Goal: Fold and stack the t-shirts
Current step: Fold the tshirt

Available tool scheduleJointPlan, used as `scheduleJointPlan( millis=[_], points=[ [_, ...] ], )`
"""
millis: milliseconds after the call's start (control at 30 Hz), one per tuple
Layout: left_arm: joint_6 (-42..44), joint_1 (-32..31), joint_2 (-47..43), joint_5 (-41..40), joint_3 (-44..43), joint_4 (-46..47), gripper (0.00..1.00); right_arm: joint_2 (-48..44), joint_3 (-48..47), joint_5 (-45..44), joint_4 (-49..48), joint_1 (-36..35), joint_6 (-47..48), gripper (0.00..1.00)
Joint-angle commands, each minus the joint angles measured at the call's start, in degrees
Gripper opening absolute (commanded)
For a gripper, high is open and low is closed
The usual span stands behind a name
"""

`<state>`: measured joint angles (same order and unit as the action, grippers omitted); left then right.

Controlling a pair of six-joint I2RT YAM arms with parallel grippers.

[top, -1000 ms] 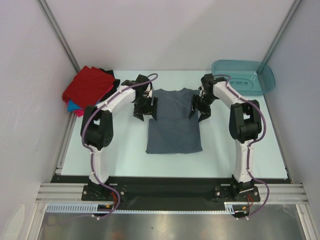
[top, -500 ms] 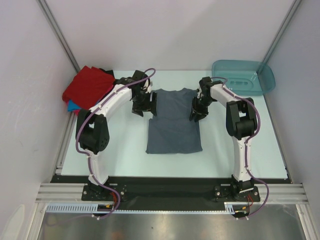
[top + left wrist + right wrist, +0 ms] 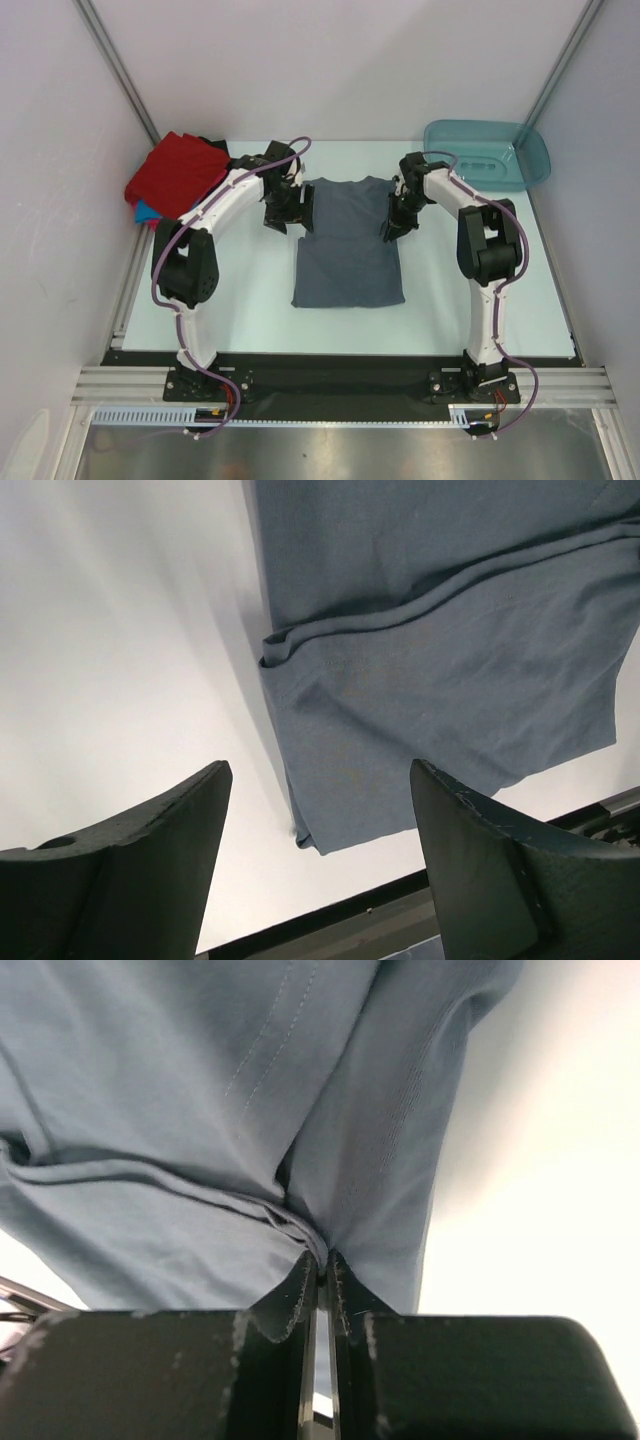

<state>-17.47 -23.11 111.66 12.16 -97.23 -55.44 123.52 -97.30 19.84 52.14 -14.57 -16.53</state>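
A slate grey-blue t-shirt (image 3: 348,255) lies flat in the middle of the table, its sides folded in and its collar at the far end. My right gripper (image 3: 393,231) is at the shirt's right edge and is shut on a pinched fold of the cloth (image 3: 322,1256). My left gripper (image 3: 291,221) hangs open over the shirt's left edge, and in the left wrist view the folded hem (image 3: 300,830) lies between its spread fingers (image 3: 180,820) untouched. Folded t-shirts are piled at the far left: red (image 3: 178,172) on top, bright blue (image 3: 147,211) and black (image 3: 214,147) showing beneath.
A teal plastic tub (image 3: 490,156) stands at the far right corner. White walls with metal posts close in the table on three sides. The table's dark front rail (image 3: 340,352) runs just past the shirt's near hem.
My right gripper has closed from open onto the shirt's right edge. The left arm rose slightly, then held still, its jaws staying open.
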Motion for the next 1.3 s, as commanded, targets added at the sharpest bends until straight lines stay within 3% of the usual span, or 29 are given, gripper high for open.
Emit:
scheduleJointPlan(
  millis=[0, 367, 433, 467, 600, 733, 1033, 1267],
  points=[
    [1.0, 0.1, -2.5, 0.8, 0.5, 1.4, 0.79, -4.8, -0.6, -0.6, 1.6, -0.1, 0.7, 0.00],
    [1.0, 0.1, -3.2, 1.5, 2.0, 2.0, 0.78, -6.0, -1.0, -6.2, 6.2, 0.2, 0.6, 0.00],
    [1.0, 0.1, -3.4, 1.7, 2.8, 2.3, 0.78, -5.9, -0.6, -6.1, 6.0, 0.2, 0.7, 0.06],
    [1.0, 0.1, -3.5, 1.7, 2.9, 2.3, 0.78, -5.8, -0.7, -5.9, 6.0, 0.2, 0.7, 0.16],
    [1.1, 0.1, -3.3, 2.0, 3.1, 2.3, 0.78, -4.6, -0.6, -4.5, 5.4, 0.2, 0.5, 0.37],
    [1.2, 0.1, -3.2, 2.0, 2.9, 2.1, 0.78, -4.1, -0.6, -3.3, 4.6, 0.1, 0.0, 0.42],
    [1.3, 0.1, -3.5, 2.0, 3.3, 1.9, 0.78, -3.7, 0.2, -2.3, 4.1, -0.1, -0.2, 0.40],
    [1.4, 0.1, -3.1, 2.2, 2.9, 1.7, 0.78, -3.4, 0.7, -1.9, 3.8, -0.2, -0.3, 0.13]
  ],
)
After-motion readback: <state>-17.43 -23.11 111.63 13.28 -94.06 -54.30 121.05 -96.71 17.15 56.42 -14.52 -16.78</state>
